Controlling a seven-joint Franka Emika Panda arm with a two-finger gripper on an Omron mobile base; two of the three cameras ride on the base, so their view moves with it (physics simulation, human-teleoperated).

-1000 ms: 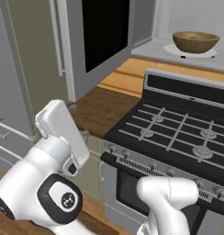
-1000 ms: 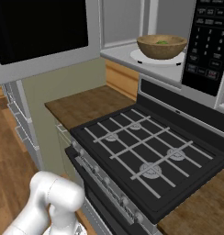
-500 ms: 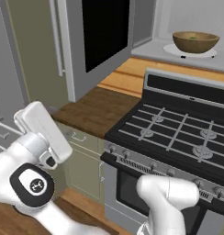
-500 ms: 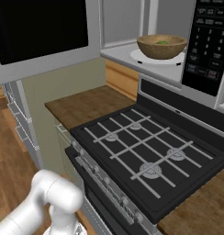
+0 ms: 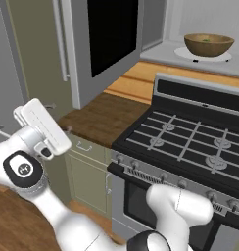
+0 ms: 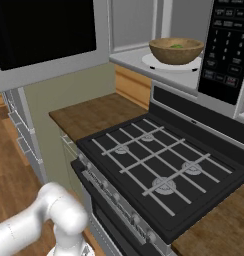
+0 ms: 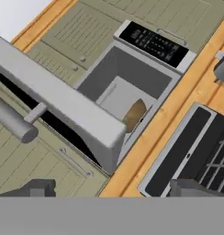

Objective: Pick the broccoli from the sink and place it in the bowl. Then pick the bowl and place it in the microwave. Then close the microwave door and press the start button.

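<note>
The brown bowl (image 5: 208, 45) (image 6: 176, 50) stands on the white turntable (image 5: 182, 52) inside the open microwave (image 6: 226, 50). A bit of green broccoli (image 6: 176, 46) shows in the bowl. The microwave door (image 5: 104, 44) (image 6: 44, 35) hangs swung out to the left, black glass toward me. My white hand (image 5: 40, 128) hovers low at the left, well short of the door and beside the counter's end. In the hand view my gripper (image 7: 114, 188) is open and holds nothing, looking at the door's edge (image 7: 58, 98) and the bowl (image 7: 134, 114) from afar. The sink is out of view.
A black gas stove (image 5: 190, 142) (image 6: 159, 165) sits below the microwave, with a wooden counter (image 5: 97, 117) (image 6: 94, 112) to its left. Olive cabinet fronts (image 5: 87, 171) lie under the counter. A tall grey panel with a bar handle (image 5: 60, 39) stands at the left.
My hand has swung to the left and risen slightly, away from the stove. Bowl, door and base have stayed where they were.
</note>
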